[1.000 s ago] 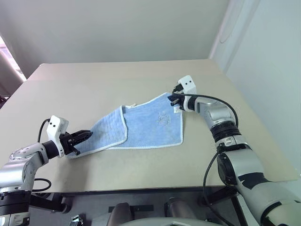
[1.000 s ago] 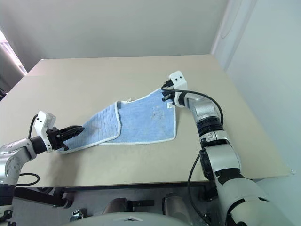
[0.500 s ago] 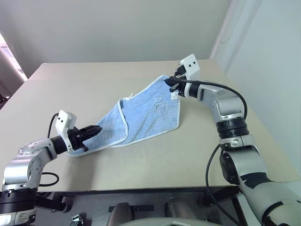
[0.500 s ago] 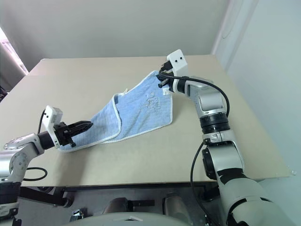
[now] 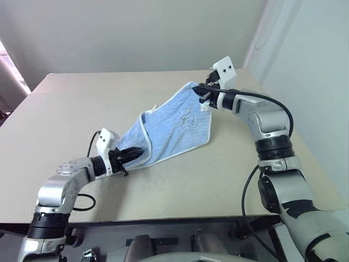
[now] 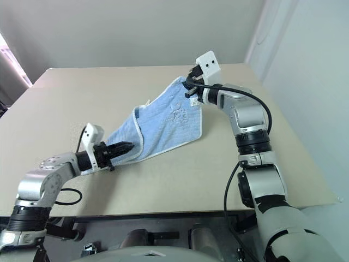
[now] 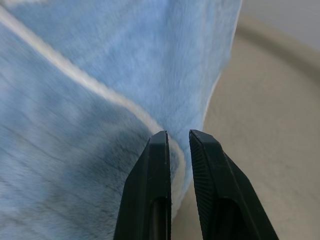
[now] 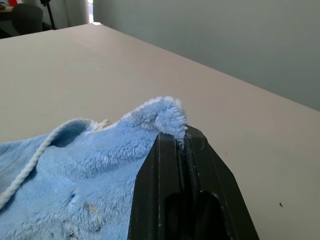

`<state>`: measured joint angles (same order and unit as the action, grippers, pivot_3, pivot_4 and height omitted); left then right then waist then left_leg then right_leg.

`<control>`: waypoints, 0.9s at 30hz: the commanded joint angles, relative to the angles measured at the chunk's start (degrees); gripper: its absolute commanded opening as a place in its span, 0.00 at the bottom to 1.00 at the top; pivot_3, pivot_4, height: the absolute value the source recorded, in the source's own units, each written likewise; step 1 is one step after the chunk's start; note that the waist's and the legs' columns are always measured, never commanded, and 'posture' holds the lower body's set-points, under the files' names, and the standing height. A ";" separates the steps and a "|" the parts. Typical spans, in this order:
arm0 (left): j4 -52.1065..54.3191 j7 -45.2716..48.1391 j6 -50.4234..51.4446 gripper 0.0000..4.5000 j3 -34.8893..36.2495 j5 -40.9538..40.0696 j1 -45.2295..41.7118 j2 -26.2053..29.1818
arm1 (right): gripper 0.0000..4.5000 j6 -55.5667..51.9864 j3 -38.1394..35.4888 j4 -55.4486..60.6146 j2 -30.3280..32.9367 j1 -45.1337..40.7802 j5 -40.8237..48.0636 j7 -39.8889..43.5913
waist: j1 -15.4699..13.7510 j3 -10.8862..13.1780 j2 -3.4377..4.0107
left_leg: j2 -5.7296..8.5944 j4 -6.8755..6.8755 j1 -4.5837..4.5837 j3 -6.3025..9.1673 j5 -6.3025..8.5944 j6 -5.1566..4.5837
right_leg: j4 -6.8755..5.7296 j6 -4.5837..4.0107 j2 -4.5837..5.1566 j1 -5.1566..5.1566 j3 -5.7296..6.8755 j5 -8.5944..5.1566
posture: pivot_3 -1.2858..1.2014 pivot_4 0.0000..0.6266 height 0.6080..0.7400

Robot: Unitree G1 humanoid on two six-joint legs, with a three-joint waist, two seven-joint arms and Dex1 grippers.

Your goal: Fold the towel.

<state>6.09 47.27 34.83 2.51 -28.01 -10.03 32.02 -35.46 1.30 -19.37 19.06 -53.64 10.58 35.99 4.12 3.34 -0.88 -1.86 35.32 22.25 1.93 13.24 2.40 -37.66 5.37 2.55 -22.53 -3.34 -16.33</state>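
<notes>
My right claw [image 5: 204,93] pinched tight on the towel [image 5: 174,128] at its raised far corner, my left claw [image 5: 133,154] hovering over the low near edge, light blue cloth slung from the right one, lower part resting on the beige table [image 5: 82,103]

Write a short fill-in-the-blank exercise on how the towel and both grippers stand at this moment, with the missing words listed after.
1. The right gripper is shut on a ____ of the towel.
2. That end of the towel is held ____ the table.
3. The left gripper hovers over the towel's white ____.
4. The towel's colour is light ____.

Missing words: corner; above; edging; blue
</notes>
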 commanded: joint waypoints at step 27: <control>-7.19 -3.06 -10.37 0.80 -8.70 15.54 -3.81 -0.60 | 0.00 -0.52 -1.04 3.21 0.43 0.34 0.69 -1.38 | -0.14 0.00 0.00 | 0.01 0.02 0.01 0.00 0.00 0.00 | 0.00 0.00 0.00 0.01 0.00 0.00 | 0.52 0.00 1.00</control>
<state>-0.62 44.26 26.43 -6.09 -13.66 -12.14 31.22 -36.24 1.41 -19.18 19.11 -52.47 10.45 35.05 3.98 3.34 -0.89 -1.86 35.34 22.26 1.93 13.24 2.40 -37.66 5.37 2.55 -22.53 -3.34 -16.33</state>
